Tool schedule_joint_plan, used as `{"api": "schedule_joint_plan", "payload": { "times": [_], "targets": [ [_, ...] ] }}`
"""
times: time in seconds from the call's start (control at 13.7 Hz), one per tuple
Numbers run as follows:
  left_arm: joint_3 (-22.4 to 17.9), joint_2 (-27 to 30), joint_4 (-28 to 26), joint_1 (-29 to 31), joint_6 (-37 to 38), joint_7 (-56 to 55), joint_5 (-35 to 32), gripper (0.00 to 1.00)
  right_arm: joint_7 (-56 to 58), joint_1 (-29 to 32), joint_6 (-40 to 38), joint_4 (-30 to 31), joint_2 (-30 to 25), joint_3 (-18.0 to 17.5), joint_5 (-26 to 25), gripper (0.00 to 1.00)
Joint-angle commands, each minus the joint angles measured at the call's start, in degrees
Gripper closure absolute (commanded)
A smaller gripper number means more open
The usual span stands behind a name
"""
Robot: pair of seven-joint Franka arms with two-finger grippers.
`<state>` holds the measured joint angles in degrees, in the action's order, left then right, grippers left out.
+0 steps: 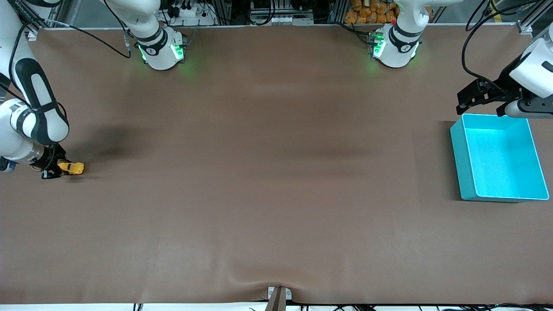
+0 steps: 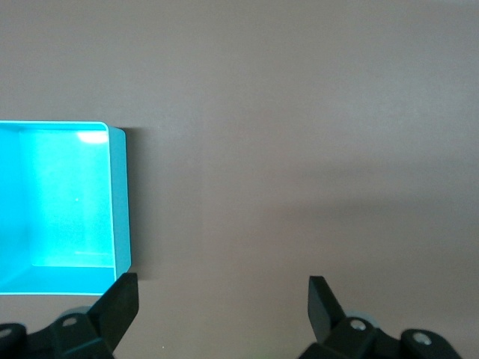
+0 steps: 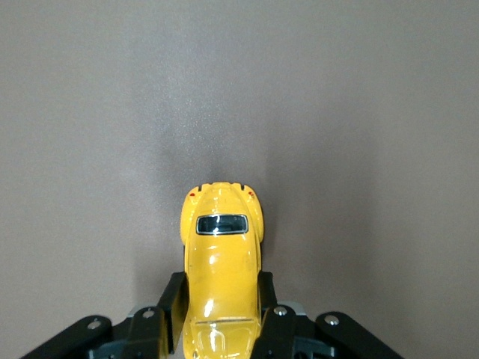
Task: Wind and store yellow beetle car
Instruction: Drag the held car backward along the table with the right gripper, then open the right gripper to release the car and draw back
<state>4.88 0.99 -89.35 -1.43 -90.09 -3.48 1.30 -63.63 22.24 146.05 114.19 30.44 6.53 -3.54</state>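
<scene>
Since winding needs grip, my right claw (image 3: 217, 318) pinches the tiny yellow beetle car (image 1: 71, 167) on the brown surface (image 1: 276, 172), well apart from the turquoise plastic bin (image 1: 468, 181); my left claw (image 2: 223, 303) waits wide open and empty just beside that bin.

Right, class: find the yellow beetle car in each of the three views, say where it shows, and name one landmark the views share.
Front view: yellow beetle car at the right arm's end of the table, clamped in the right gripper.
Left wrist view: not in it; only the turquoise bin and the open left gripper.
Right wrist view: low centre, gripped between the fingers.
Shared landmark: the brown table.
</scene>
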Motion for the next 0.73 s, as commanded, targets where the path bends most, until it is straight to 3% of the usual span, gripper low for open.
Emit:
{"api": "schedule_joint_plan", "payload": {
  "times": [0.0,0.36,0.66],
  "targets": [
    [0.13,-0.29,0.58,0.11,-0.35,0.23,-1.21,0.0,0.17,1.4,-0.66,-3.61,4.19,-0.82,-1.3,0.0],
    [0.13,-0.29,0.58,0.11,-0.35,0.23,-1.21,0.0,-0.44,0.35,-25.7,-16.96,1.55,-1.52,-0.24,0.0],
    [0.13,-0.29,0.58,0.11,-0.43,0.32,-1.21,0.0,-0.44,-0.27,-30.39,-19.18,0.06,-1.87,-0.24,0.0]
  ]
}}
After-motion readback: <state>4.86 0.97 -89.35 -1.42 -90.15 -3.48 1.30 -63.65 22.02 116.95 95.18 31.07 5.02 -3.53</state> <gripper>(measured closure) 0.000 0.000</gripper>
